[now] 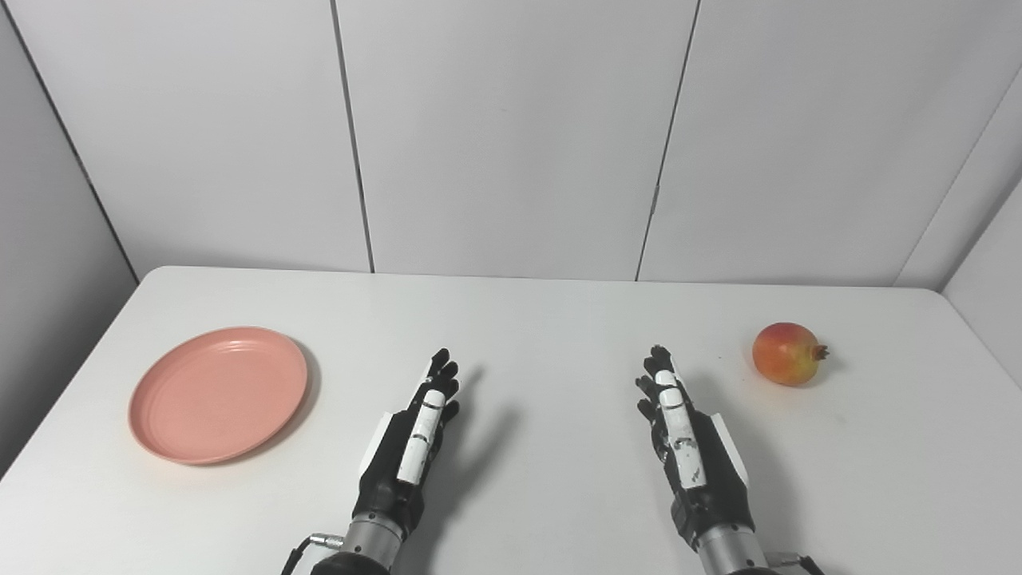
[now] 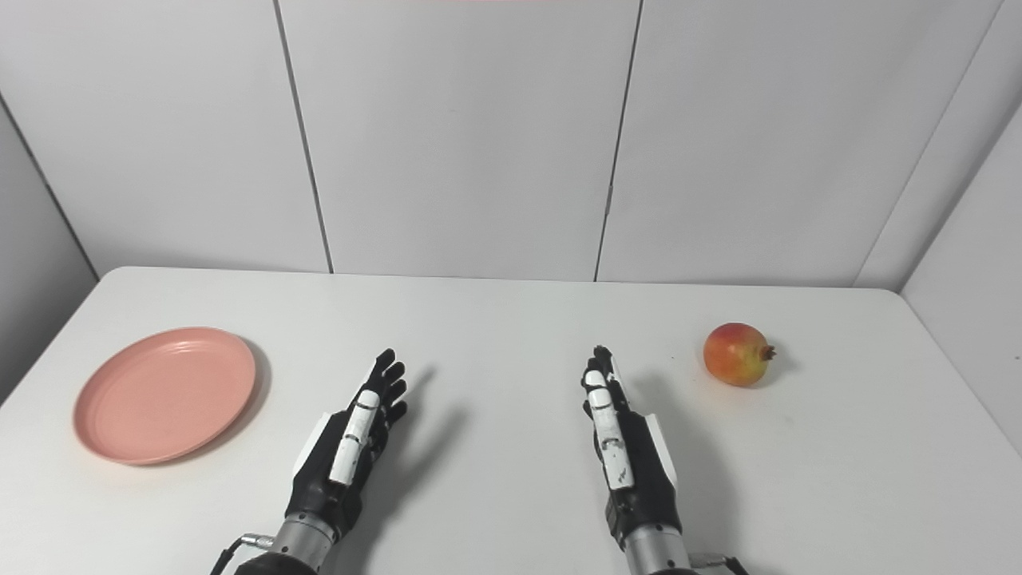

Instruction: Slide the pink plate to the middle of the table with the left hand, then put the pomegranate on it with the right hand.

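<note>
White bench (image 1: 527,319) with the pink plate (image 1: 218,394) at far left and the pomegranate (image 1: 788,354) at far right. Left hand (image 1: 411,443) and right hand (image 1: 687,443), both open and empty, hover near centre, well apart from either object.

prob lab test booth | white table (image 1: 527,319) | plain wall panels (image 1: 511,136)
</note>
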{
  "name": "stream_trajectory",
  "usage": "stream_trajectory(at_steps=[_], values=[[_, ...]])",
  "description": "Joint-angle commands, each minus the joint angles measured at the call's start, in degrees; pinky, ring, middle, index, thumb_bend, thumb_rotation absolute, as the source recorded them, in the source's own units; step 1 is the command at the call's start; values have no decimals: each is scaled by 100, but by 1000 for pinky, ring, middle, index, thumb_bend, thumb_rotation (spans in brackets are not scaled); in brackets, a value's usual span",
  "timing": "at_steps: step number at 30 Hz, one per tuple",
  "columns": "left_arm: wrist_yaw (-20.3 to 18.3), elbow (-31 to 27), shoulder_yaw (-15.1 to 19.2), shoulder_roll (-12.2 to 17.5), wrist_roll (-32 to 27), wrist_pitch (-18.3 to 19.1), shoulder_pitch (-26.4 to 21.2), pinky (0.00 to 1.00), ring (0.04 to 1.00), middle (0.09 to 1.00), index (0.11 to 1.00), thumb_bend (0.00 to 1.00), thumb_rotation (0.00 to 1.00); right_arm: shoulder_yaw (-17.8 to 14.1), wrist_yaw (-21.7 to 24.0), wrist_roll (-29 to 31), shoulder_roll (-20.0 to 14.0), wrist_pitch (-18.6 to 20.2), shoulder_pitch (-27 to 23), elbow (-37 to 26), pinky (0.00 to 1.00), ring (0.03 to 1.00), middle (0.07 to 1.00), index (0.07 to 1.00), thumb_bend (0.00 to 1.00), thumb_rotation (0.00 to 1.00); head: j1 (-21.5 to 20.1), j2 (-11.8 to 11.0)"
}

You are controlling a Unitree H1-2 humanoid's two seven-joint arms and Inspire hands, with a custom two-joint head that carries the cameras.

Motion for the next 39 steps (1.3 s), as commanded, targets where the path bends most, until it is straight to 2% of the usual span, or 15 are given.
stream_trajectory(at_steps=[1, 39], values=[[-2, -118, -27, -44, 17, -114, -92, 1000, 1000, 1000, 1000, 421, 1000, -1, 11, 7, 31, -43, -167, -105, 1000, 992, 1000, 1000, 300, 1000, 5, 8], [-12, -61, -58, -26, 52, -131, -84, 1000, 1000, 1000, 1000, 433, 1000, -8, 30, 31, 24, -111, -159, -43, 1000, 991, 997, 997, 283, 1000, 0, -80]])
